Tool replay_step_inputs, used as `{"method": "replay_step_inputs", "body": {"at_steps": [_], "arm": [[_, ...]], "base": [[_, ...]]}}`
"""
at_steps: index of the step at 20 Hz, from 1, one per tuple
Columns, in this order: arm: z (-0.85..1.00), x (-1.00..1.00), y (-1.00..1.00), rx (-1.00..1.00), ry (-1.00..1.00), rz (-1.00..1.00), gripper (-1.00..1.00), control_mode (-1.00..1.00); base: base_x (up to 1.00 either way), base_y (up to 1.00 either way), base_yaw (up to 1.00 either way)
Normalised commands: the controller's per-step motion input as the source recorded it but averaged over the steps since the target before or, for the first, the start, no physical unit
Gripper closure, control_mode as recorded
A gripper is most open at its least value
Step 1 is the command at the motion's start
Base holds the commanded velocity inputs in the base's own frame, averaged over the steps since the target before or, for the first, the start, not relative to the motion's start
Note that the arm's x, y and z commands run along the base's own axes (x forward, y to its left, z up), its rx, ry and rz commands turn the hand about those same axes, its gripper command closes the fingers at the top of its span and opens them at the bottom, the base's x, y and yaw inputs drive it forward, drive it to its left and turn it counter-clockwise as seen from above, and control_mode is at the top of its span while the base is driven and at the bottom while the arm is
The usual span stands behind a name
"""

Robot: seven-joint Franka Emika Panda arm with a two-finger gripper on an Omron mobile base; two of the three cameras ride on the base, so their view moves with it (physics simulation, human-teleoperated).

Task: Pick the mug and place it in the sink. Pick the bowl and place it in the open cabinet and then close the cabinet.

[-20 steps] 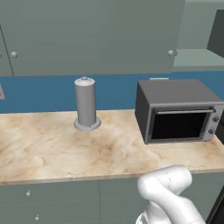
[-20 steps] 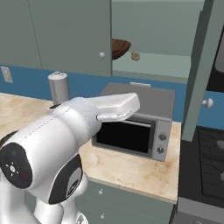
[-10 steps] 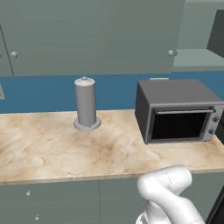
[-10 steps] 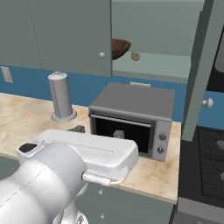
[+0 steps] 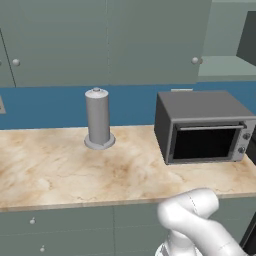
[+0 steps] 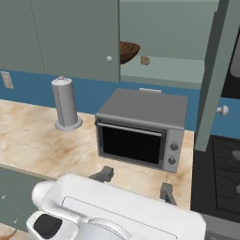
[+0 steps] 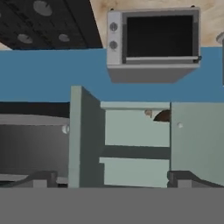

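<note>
Bowl shelved, cabinet door not yet shut.
My gripper (image 6: 136, 184) is spread wide and empty, low before the microwave (image 6: 140, 127). The bowl (image 6: 127, 51) sits in the cabinet (image 6: 168, 44) at twelve o'clock; the open door (image 6: 213, 79) stands at two. Swinging up carelessly, I might clip the microwave or miss the door edge.

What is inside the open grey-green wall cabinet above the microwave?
On the lower shelf of the grey-green wall cabinet sit a dark brown wooden bowl, partly hidden by the closed door, and a small round tan object. Anything behind that door is covered.
</note>
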Motion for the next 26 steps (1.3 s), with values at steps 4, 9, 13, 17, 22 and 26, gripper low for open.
{"method": "replay_step_inputs", "body": {"at_steps": [4,9,13,17,22,26], "arm": [[0.09,0.12,-0.51,0.00,-0.03,0.26,-1.00,-1.00],[0.00,0.59,-0.57,0.01,0.00,0.39,-1.00,-1.00],[0.00,0.98,-0.36,0.01,0.00,0.45,-1.00,-1.00],[-0.01,0.92,-0.63,0.08,0.00,0.43,-1.00,-1.00],[-0.01,0.65,-0.97,0.11,0.00,0.28,-1.00,-1.00],[-0.04,0.91,-0.64,0.06,0.06,0.24,-1.00,-1.00]], "base": [[0.00,0.00,0.00],[0.00,0.00,0.00],[0.00,0.00,0.00],[0.00,0.00,0.00],[0.00,0.00,0.00],[0.00,0.00,0.00]]}}
